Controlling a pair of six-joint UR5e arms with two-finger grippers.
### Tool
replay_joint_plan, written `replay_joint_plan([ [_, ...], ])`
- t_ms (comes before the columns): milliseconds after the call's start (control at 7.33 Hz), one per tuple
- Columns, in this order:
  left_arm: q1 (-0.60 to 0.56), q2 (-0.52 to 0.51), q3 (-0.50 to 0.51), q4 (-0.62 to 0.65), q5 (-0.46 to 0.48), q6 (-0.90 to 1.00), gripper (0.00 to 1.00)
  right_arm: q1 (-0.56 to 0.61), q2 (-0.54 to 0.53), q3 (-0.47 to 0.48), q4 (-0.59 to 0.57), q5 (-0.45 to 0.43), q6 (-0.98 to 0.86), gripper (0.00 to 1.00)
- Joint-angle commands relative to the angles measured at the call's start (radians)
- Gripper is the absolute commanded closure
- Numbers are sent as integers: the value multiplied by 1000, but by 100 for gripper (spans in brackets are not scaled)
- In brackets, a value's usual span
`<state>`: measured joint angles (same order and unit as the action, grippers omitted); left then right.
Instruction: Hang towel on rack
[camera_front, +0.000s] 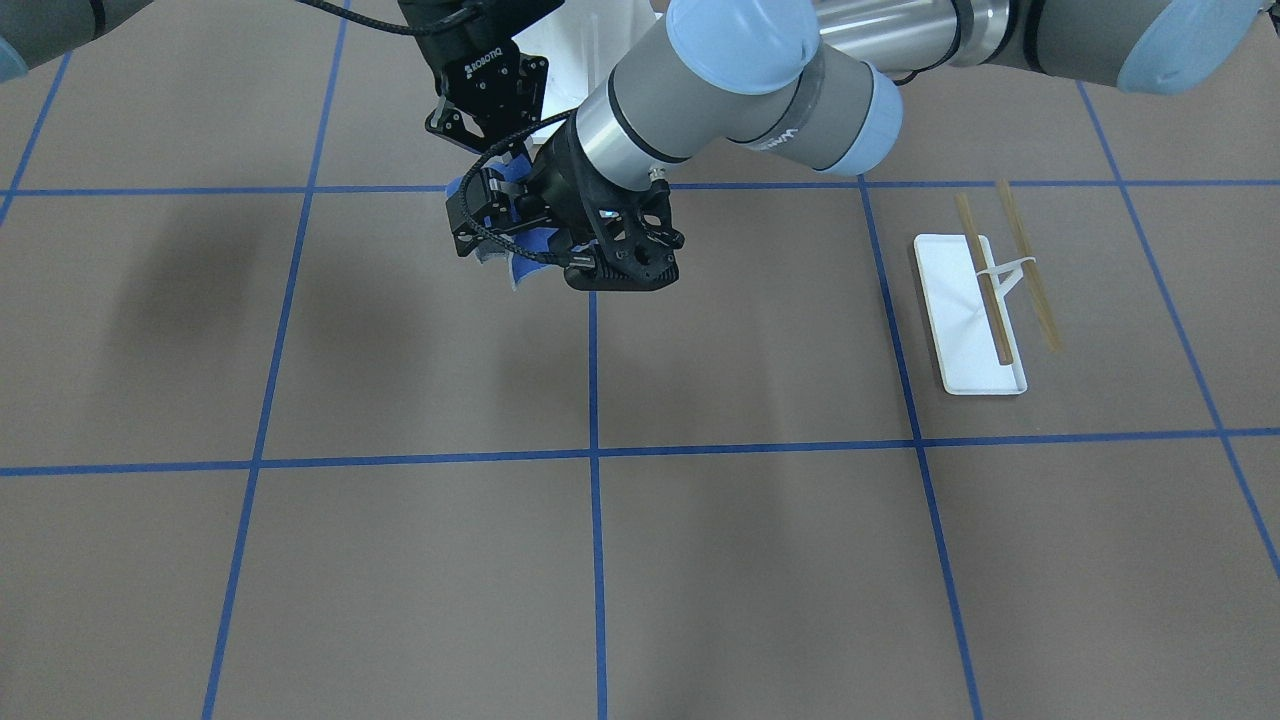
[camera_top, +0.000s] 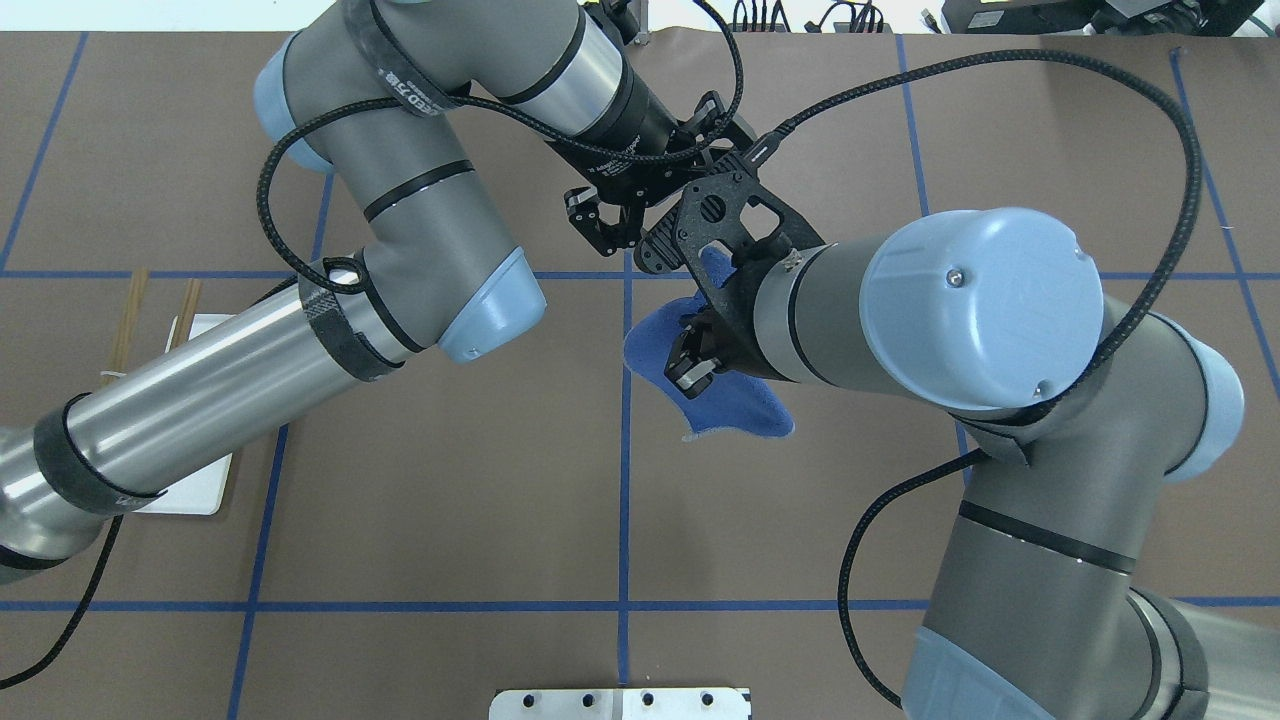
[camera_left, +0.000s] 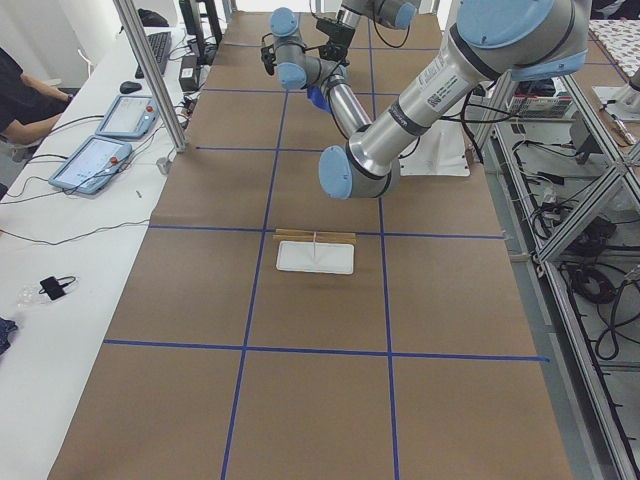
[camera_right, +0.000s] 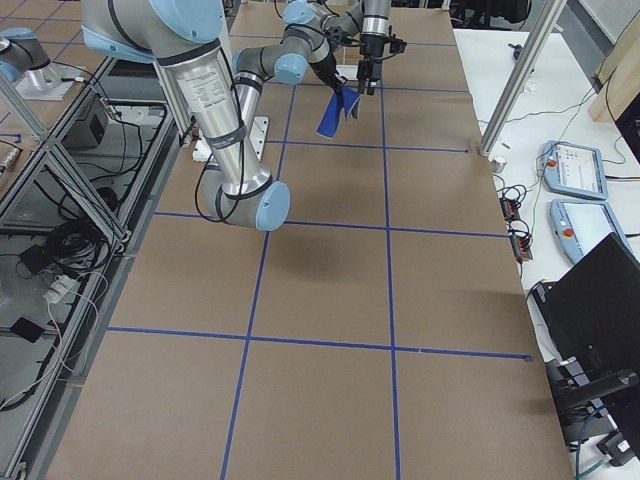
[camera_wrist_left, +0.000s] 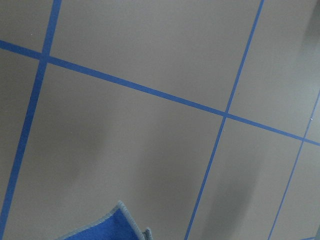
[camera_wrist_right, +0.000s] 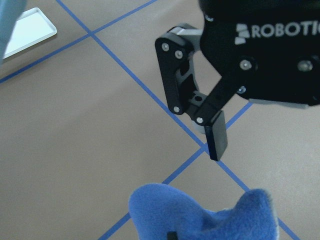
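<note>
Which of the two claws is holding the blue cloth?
The right gripper, on the arm entering from the overhead view's right: it is shut on the towel. The left gripper beside it is open and empty.

— Any lettering legible here?
— One brand: "ROBOTIQ" in white capitals on the black body of the left gripper (camera_wrist_right: 265, 85), seen from the right wrist camera, final letter clipped by the frame edge.
</note>
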<state>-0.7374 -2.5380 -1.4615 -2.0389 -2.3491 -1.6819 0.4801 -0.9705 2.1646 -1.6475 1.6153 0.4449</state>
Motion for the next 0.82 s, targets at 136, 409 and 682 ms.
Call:
replay_joint_plan([
  [136,23,-2,0,0,1,-5,2,-2,1,0,0,0,0,100],
  [409,30,-1,0,0,1,-7,15,-2,3,0,0,0,0,100],
  [682,32,-1,-3,0,1,-7,100,-2,1,0,0,0,0,100],
])
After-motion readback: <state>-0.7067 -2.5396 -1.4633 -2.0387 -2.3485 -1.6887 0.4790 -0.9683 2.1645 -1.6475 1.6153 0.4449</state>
